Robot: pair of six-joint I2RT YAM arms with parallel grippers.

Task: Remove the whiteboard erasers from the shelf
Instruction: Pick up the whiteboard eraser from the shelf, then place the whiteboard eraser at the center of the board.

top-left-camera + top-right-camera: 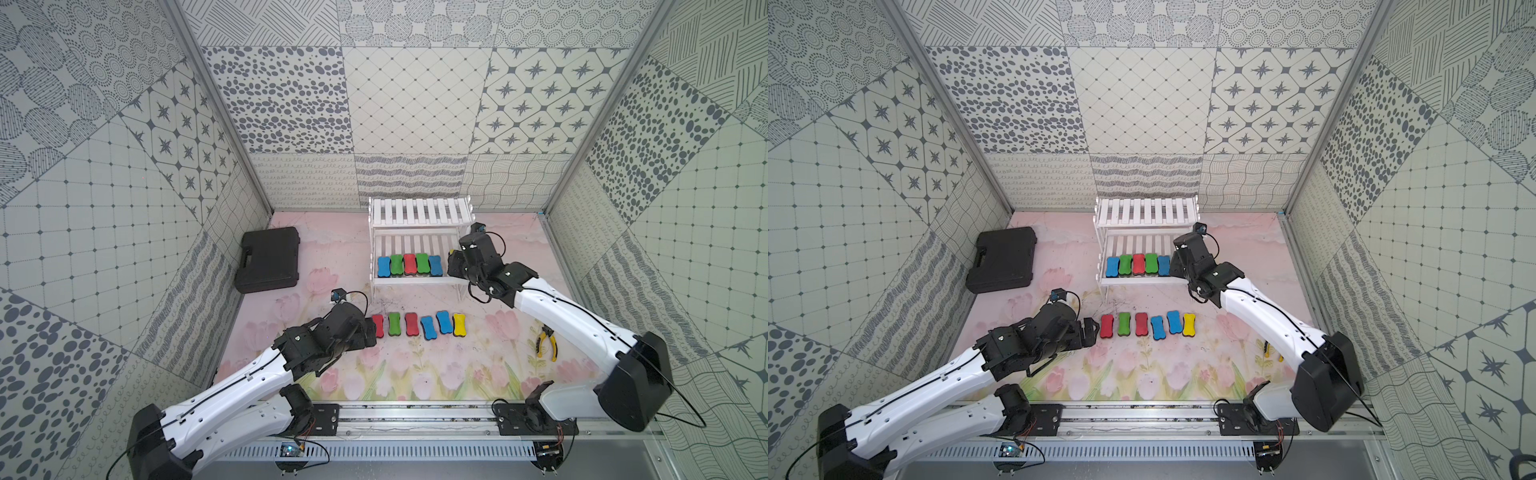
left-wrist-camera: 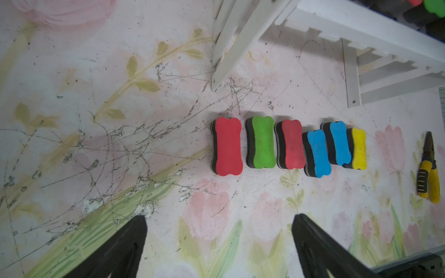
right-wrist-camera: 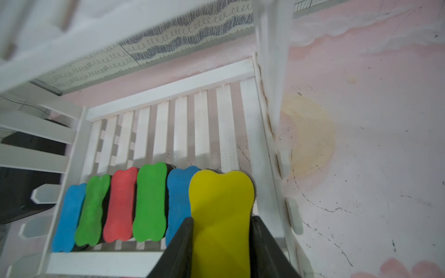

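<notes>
At the right end of the lower tier of the white shelf (image 1: 415,281), right of centre in a top view, the right gripper (image 3: 222,219) is clamped on a yellow eraser (image 3: 221,192) beside five more erasers (image 1: 409,264). Lower in frame, six erasers (image 1: 415,325) line the surface (image 1: 415,374), the left gripper (image 2: 219,216) spread wide at their left end

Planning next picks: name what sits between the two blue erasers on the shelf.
Three erasers side by side: green eraser, red eraser, second green eraser. Both top views and the right wrist view show them.
</notes>
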